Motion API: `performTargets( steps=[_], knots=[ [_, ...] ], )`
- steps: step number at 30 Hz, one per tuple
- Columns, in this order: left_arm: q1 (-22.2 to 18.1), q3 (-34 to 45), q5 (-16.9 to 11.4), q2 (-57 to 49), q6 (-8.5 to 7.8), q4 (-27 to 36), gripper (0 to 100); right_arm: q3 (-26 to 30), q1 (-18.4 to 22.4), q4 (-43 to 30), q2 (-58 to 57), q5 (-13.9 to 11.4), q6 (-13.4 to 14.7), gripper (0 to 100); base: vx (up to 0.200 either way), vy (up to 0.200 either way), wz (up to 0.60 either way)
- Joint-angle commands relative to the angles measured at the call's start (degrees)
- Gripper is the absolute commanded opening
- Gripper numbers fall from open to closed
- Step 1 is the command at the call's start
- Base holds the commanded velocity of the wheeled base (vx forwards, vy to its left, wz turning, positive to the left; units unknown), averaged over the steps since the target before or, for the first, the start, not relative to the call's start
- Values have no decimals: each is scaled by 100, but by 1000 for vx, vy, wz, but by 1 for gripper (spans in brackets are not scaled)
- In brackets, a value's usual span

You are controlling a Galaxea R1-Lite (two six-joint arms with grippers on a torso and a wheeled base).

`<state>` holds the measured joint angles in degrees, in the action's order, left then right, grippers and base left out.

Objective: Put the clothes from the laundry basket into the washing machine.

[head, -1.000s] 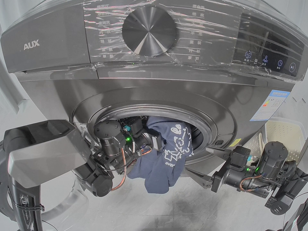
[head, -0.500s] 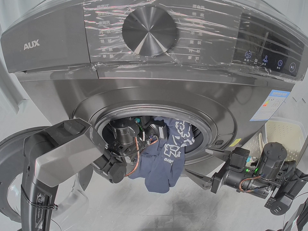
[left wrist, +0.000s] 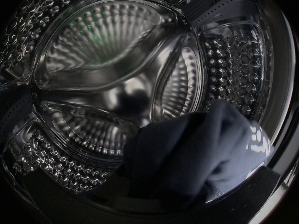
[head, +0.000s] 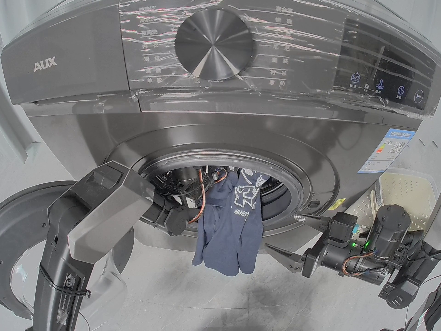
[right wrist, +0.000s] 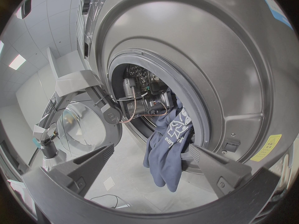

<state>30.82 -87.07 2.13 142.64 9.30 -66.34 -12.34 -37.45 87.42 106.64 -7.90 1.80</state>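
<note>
Head view is taken up mostly by the grey washing machine [head: 220,116], whose round door [head: 18,235] stands swung open on the robot's left. The left arm [head: 105,208] goes through the opening, and its wrist end is inside, in the upper left part of the opening. A dark blue sweatshirt [head: 229,235] with white print lies across the lower lip of the opening. Its upper part is inside, and the rest hangs down the front of the machine above the grey floor [head: 183,295].

In the left wrist view the steel drum [left wrist: 118,78] is seen from within, and a bunched fold of the sweatshirt [left wrist: 193,147] sits at the drum's front edge, close to the camera. Whether the left jaws are clenched on it or released, I cannot tell.

A cream laundry basket [head: 406,189] stands to the right of the machine, behind the right arm. The right jaws are spread wide and grasp nothing. They are low and to the right of the hanging sweatshirt [right wrist: 165,153], near it but apart.
</note>
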Motion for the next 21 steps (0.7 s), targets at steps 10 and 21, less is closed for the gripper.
performTargets(
  steps=[10, 21],
  knots=[
    [144, 955, -11, -325, 72, 385, 100, 3, 1, 3, 6, -1, 4, 100, 0, 0, 0],
    [610, 2000, -503, -580, 1, 587, 100, 3, 1, 3, -3, -1, 4, 100, 0, 0, 0]
  ],
)
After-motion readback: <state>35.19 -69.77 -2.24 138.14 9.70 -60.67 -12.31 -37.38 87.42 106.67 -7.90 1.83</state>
